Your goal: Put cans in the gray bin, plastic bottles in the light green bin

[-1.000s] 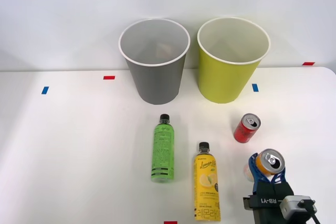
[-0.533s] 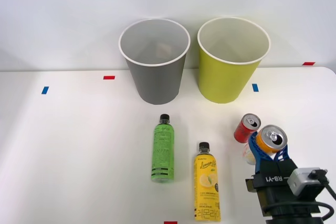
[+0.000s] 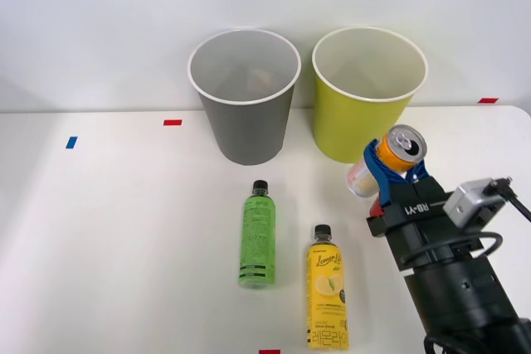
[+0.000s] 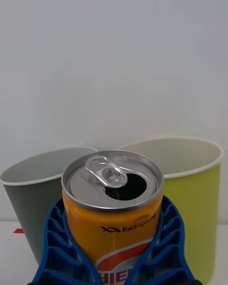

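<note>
My right gripper [image 3: 388, 165] is shut on the orange and white can [image 3: 404, 145] and holds it raised, tilted, just in front of the light green bin [image 3: 348, 134]. In the wrist view the can [image 4: 111, 218] sits between the blue ribbed fingers [image 4: 54, 247], with the gray bin [image 4: 33, 204] and the light green bin [image 4: 204, 204] behind it. The gray bin [image 3: 246, 134] stands left of the green one. The green bottle [image 3: 258, 238] and the yellow bottle [image 3: 327, 296] lie on the table. The red can is almost wholly hidden behind my gripper.
Both bins stand at the back of the white table [image 3: 124, 238], against a pale wall. Small red [image 3: 172, 123] and blue [image 3: 70, 143] tape marks dot the table. My arm's black body [image 3: 452, 288] covers the front right corner.
My gripper has risen and moved away toward the bins with the orange can, from the table's front right to just before the light green bin. It now covers the red can.
</note>
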Motion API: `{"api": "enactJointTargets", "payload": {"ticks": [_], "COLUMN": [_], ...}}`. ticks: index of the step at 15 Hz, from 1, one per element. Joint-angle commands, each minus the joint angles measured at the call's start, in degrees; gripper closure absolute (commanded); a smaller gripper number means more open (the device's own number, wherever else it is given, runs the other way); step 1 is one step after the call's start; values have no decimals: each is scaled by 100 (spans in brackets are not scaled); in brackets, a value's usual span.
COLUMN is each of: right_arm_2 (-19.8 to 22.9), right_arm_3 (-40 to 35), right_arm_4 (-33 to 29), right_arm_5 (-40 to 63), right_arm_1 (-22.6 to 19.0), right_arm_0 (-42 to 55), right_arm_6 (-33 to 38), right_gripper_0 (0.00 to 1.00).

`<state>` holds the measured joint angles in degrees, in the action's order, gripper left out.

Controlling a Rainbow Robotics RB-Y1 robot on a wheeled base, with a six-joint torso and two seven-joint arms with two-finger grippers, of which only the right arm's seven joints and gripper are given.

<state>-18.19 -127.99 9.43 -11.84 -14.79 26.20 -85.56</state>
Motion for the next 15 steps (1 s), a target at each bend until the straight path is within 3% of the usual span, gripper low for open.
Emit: {"api": "enactJointTargets", "payload": {"ticks": [1,15], "right_arm_2": [114,114], "right_arm_3": [2,11], "right_arm_4": [15,191], "right_arm_5": [639,4796], "right_arm_1": [-68,556], "right_arm_0": [-819,-4317], "right_arm_6": [382,628], "right_gripper_0": [100,100]}}
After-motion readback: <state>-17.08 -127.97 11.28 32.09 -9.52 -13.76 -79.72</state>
